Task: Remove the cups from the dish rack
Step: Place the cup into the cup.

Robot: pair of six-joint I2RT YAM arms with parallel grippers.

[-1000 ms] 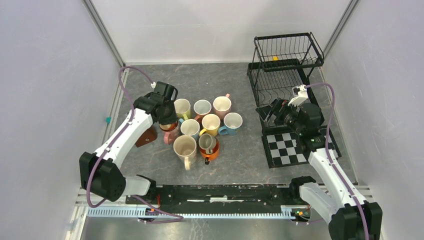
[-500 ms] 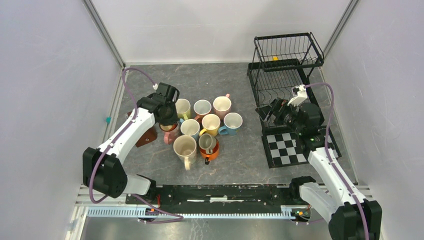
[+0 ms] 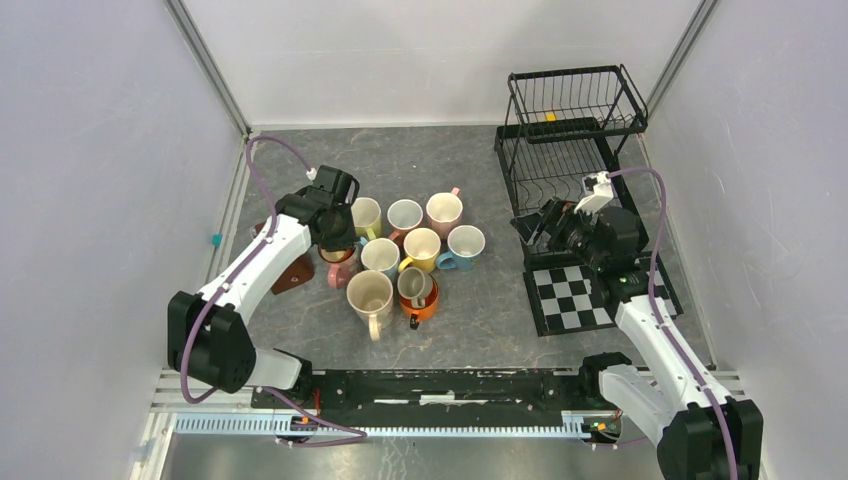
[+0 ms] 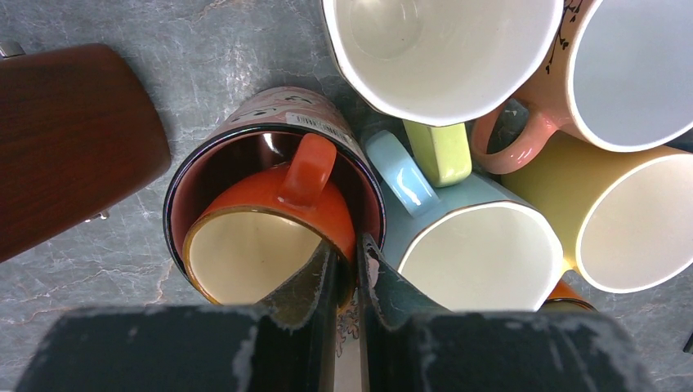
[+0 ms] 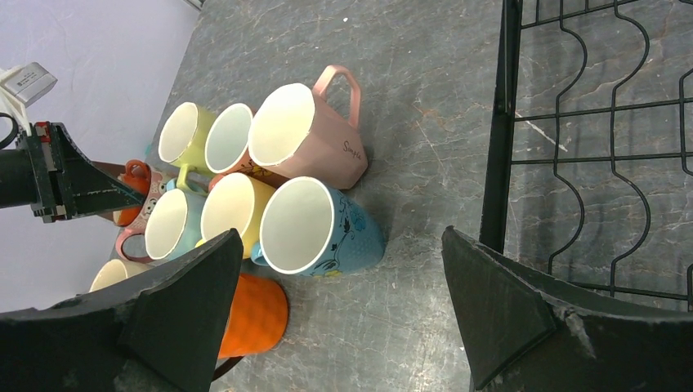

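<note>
From above, the left arm is in nearly the same pose as a second ago. The left claw (image 3: 336,238) is hanging over the same spot among the cups (image 3: 405,215), which are sitting clustered on the table (image 3: 470,160), well apart from the dish rack (image 3: 570,120). The right arm is not moving.

At the left wrist, the claw is clenching the rim of an orange cup (image 4: 261,204) that is nesting inside a patterned cup (image 4: 278,110).

At the right wrist, the right claw (image 5: 342,237) is gaping wide, gripping nothing.

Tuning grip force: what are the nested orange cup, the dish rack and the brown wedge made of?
Nested orange cup: looks like glazed ceramic, glossy with highlights and a cream interior.
Dish rack: thin black wire, probably coated metal, matte.
Brown wedge: streaks like wood grain and a satin sheen; could be wood or a wood-look laminate, cannot tell which.
</note>
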